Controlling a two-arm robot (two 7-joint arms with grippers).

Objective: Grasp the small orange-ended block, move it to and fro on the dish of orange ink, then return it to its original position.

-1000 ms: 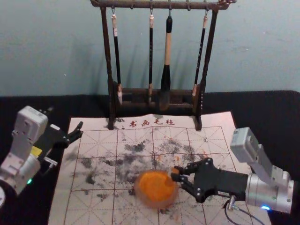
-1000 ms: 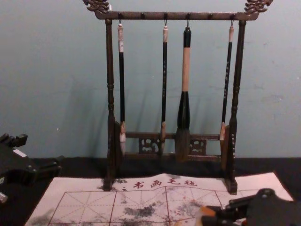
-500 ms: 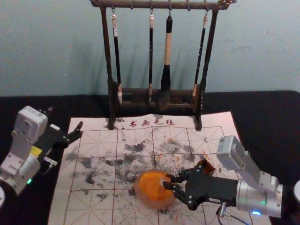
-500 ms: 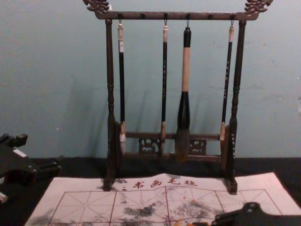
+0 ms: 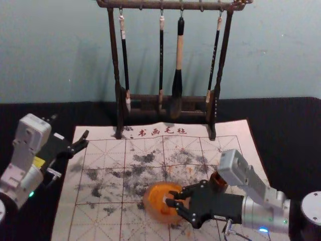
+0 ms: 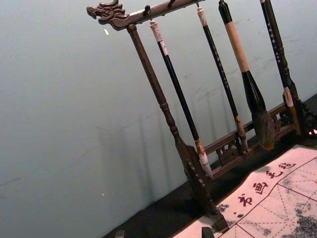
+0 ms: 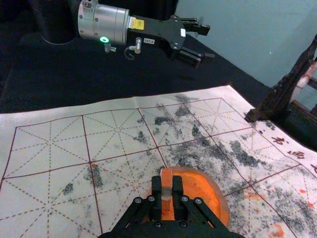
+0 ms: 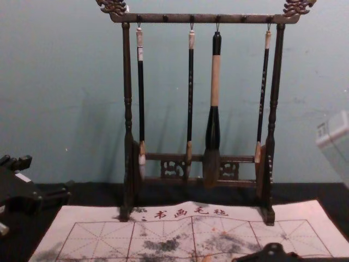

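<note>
Mat point(image 5: 103, 226) across lower ctr, head view, gridded, ink-stained. Brush rack point(image 5: 145, 4) upper ctr, brushes point(image 5: 179, 50) hung. L gripper point(image 8: 50, 176) idle, left edge of chest view, jaws spread. R gripper point(image 5: 171, 198) reaches in from lower right, head view. Dish point(image 5: 159, 217) lower ctr, orange ink point(image 5: 156, 193) in it. Brown pot point(image 5: 218, 182) right of dish, just behind R wrist. Block point(image 7: 166, 186) pinched btwn R jaws, over dish; can't tell if end touches ink. Step in hand, prob.: to-and-fro in ink. Do it w/ firm but not hard pinch, block kept square, light even pressure, short level strokes; heavy push may skid dish or twist block. Edges: turn strokes short of dish rim, tips clear of it. Room: bare mat left of dish, head view; tight on right, pot near wrist, so lift before swinging that way.
</note>
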